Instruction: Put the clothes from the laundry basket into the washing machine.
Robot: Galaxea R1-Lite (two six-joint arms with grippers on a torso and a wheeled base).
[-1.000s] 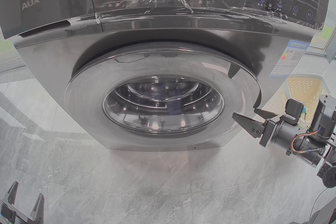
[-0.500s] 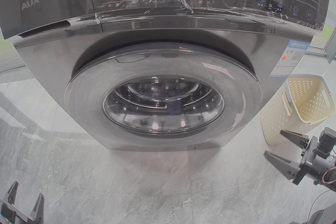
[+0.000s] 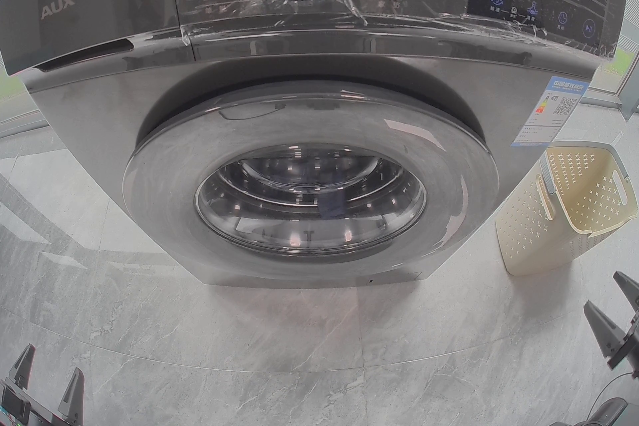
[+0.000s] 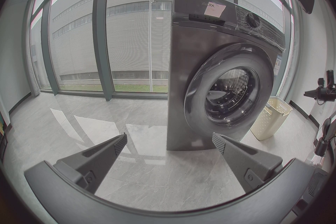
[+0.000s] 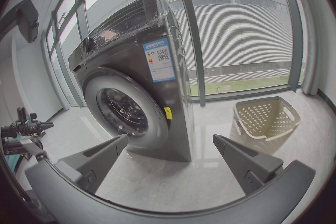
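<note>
Back and up goes my right gripper: a second ago it hung at the right edge of the washing machine's door, and now it sits low at the right margin of the head view, over the floor. With it out of the way, the laundry basket shows whole in the head view. My left gripper has not shifted from its low spot at the left, and the machine and the basket lie as they did.

My right gripper is spread wide and holds nothing; in the right wrist view its two dark fingers frame the washing machine's lower corner and the floor. My left gripper stands just as wide and just as empty.

The washing machine stands straight ahead of me on the grey tiled floor. Its round door lies shut against the front, and the glass window shows the shiny drum behind it.

The laundry basket, cream with perforated walls, stands on the floor near the machine's right side, apart from it by a strip of tile. It lies ahead of my right gripper and a little toward the machine, near but not touching. From my left gripper it is well apart, beyond the machine's front.
</note>
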